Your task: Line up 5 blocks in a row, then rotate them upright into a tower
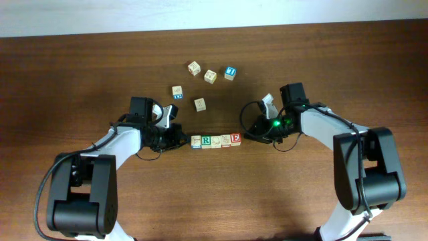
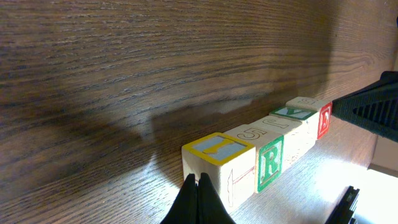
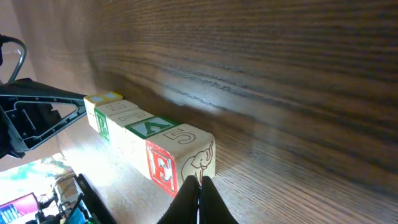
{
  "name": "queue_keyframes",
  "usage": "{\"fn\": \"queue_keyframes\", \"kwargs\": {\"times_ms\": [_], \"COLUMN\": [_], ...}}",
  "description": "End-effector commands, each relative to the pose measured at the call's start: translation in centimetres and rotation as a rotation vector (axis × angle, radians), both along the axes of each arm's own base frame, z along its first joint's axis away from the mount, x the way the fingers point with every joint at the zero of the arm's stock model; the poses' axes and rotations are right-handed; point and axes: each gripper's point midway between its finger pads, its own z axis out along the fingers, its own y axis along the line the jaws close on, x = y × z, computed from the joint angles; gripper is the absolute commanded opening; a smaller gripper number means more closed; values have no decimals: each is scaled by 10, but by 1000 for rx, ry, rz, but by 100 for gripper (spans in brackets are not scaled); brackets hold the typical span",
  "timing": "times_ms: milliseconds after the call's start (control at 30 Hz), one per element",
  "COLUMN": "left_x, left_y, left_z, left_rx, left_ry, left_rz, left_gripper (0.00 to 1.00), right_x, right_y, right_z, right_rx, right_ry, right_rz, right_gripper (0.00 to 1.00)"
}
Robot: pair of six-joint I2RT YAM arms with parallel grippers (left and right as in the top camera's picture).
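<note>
Closest to the lens in the left wrist view, the left gripper (image 2: 199,190) has its fingers pressed together on nothing. Its tip sits at the end face of the yellow-topped block (image 2: 217,149); whether it touches I cannot tell. From there the blocks (image 1: 216,141) run rightward in one straight line of five, each touching the next, mid-table (image 1: 80,80) between the arms. First comes the yellow-topped one, then the R block (image 2: 270,163), two more, and the E block (image 3: 163,167). At that end the right gripper (image 3: 199,190) is likewise closed and empty, with its tip at the elephant face. Behind the line, well apart, lie four loose tan cubes (image 1: 199,104) and a blue-topped cube (image 1: 230,72), at mixed angles.

No turn seems under way, and how many blocks have been rotated cannot be read here. The squared line with a tip at each end suggests, to my eye, finishing rather than starting.
</note>
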Motion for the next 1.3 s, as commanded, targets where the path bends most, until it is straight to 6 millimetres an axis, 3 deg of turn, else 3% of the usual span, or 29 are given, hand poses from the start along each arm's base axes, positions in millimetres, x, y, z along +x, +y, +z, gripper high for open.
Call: {"fn": "queue_keyframes", "kwargs": {"times_ms": [0, 267, 1267], "left_x": [-2, -1, -1], "left_y": [1, 1, 1], "left_z": [-5, -4, -5], "left_rx": [5, 5, 5], "left_ry": [17, 16, 16], "left_rz": [11, 11, 11], "left_gripper": [0, 0, 0], "right_x": [-3, -5, -10], "right_y": [1, 5, 18], "right_z": [-5, -12, -6], "right_rx": [-14, -72, -29], "right_ry": [13, 20, -1], "right_rz": [0, -1, 54], "right_gripper": [5, 4, 4]}}
